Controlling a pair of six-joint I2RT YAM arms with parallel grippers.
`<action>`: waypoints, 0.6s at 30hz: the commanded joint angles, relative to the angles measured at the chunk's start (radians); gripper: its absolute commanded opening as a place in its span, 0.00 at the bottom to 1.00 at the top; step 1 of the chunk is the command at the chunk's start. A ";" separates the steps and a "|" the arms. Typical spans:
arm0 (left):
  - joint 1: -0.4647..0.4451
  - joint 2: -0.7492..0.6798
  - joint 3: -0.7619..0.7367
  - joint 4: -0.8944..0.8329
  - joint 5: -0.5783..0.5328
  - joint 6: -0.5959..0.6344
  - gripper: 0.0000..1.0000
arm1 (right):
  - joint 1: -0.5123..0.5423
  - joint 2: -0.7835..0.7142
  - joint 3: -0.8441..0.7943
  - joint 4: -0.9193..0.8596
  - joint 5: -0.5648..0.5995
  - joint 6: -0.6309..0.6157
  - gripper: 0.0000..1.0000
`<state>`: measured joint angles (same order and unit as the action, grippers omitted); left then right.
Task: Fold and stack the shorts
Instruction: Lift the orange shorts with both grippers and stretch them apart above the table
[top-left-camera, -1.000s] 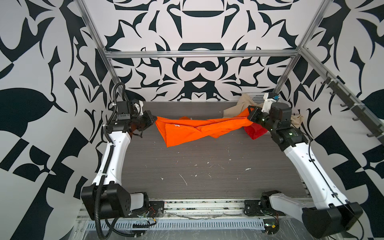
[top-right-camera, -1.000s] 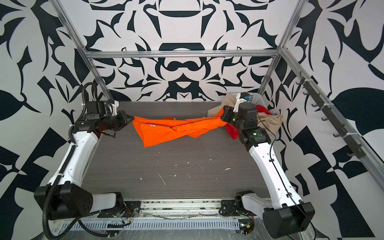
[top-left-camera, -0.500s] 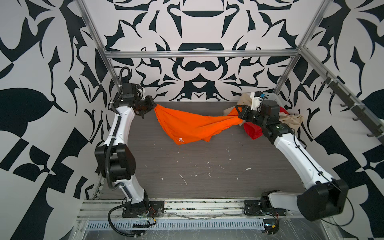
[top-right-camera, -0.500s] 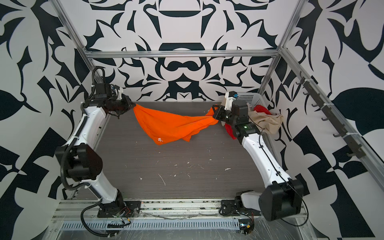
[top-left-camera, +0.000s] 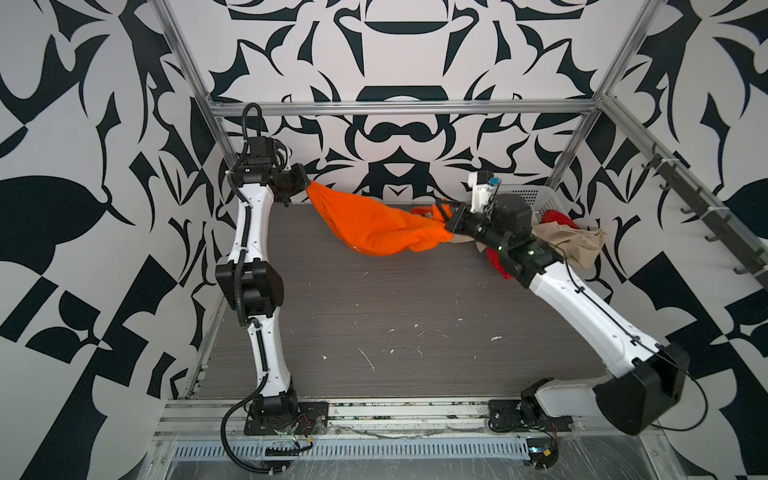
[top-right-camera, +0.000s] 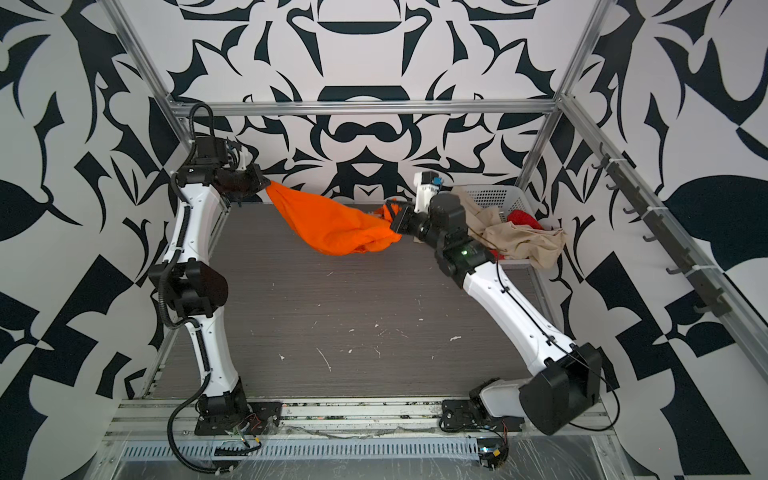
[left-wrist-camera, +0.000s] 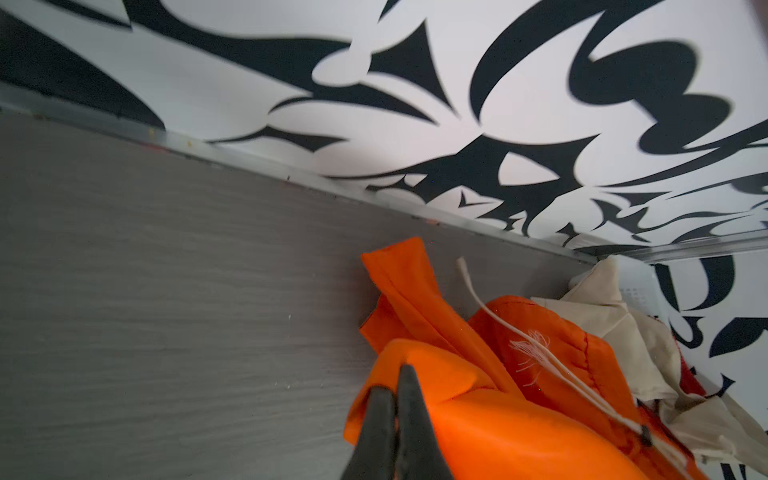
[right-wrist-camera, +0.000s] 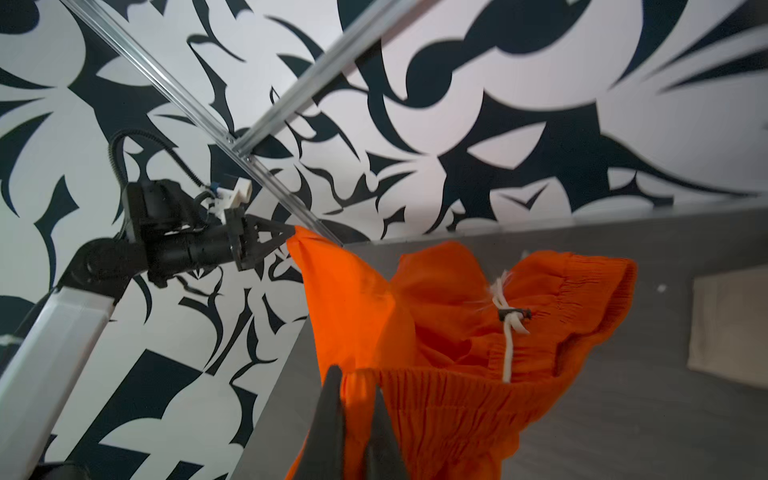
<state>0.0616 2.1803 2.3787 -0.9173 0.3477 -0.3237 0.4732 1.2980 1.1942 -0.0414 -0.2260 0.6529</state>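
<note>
My left pincer (top-left-camera: 306, 189) pinches a corner of the orange shorts (top-left-camera: 374, 226); my right pincer (top-left-camera: 448, 223) pinches their waistband. They hang between both, above the table (top-left-camera: 374, 332). Beige shorts (top-left-camera: 577, 243) and red shorts (top-left-camera: 555, 217) lie at the basket (top-left-camera: 540, 198).

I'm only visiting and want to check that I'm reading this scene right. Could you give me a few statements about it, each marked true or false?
1. Both arms' jaws are shut on the orange shorts. True.
2. The orange shorts lie folded flat on the table. False: they hang bunched between the two arms.
3. The beige shorts drape over the white basket. True.
4. The left arm's jaws hold the red shorts. False: those lie at the basket, ungripped.
5. The orange shorts' drawstring is white. True.
</note>
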 joint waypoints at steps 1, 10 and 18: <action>0.000 -0.071 -0.117 -0.096 -0.007 0.040 0.00 | 0.048 -0.103 -0.093 -0.003 0.052 0.084 0.00; -0.002 -0.296 -0.211 -0.213 -0.011 0.089 0.00 | 0.056 -0.209 -0.048 -0.192 -0.207 -0.081 0.00; -0.078 0.066 -0.017 -0.247 -0.054 0.119 0.00 | -0.024 -0.083 -0.117 -0.316 0.080 0.098 0.00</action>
<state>0.0231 2.0270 2.3207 -1.0821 0.3283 -0.2363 0.4820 1.1542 1.1023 -0.3244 -0.2466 0.6735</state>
